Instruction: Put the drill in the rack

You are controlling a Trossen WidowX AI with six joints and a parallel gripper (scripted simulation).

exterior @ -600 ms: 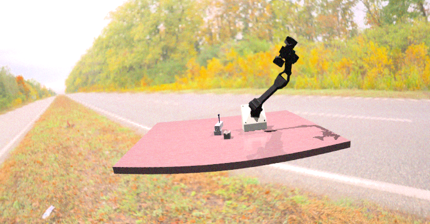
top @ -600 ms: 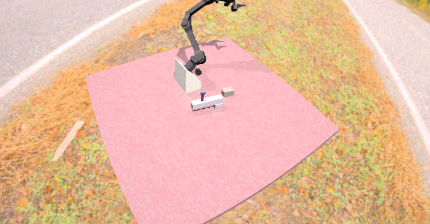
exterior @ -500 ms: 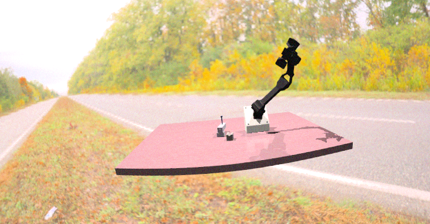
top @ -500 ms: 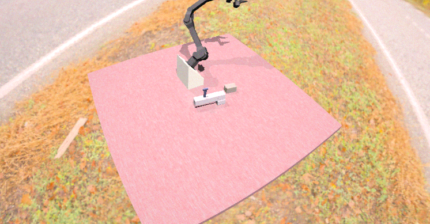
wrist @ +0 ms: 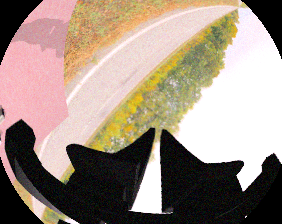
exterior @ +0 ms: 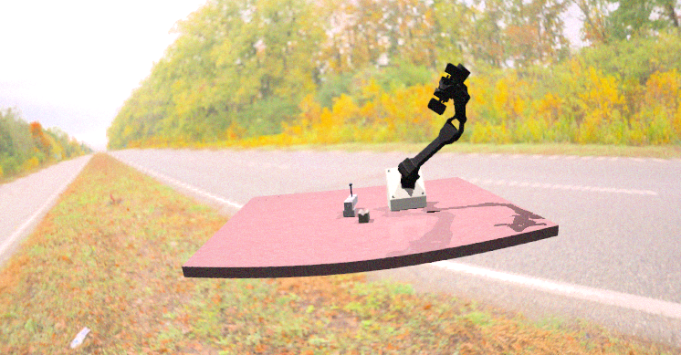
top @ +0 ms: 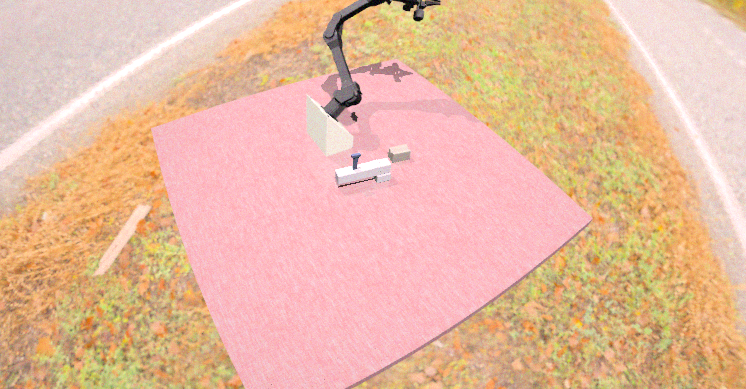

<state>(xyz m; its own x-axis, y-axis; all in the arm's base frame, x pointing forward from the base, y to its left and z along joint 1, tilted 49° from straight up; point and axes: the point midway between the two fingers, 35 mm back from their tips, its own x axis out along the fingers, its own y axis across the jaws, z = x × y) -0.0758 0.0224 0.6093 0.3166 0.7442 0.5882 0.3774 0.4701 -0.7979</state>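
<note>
A dark blue drill [top: 355, 161] [exterior: 350, 189] stands upright in the top of a long white housing [top: 369, 171] [exterior: 350, 203]. A small white block [top: 383, 178], which may be the key, sits low at the housing's right end in the top view. A small beige block with a notched top, seemingly the rack [top: 399, 153] [exterior: 363, 216], stands beside that end. My gripper [top: 439, 2] [wrist: 157, 132] is shut and empty, high above the table and far from the drill. The drill's lower part is hidden inside the housing.
The pale wedge-shaped arm base [top: 326, 130] [exterior: 407, 203] stands behind the housing in the top view. All stand on the pink table [top: 365, 282] [exterior: 286, 243]. The arm's shadow falls across the table's far part in the top view.
</note>
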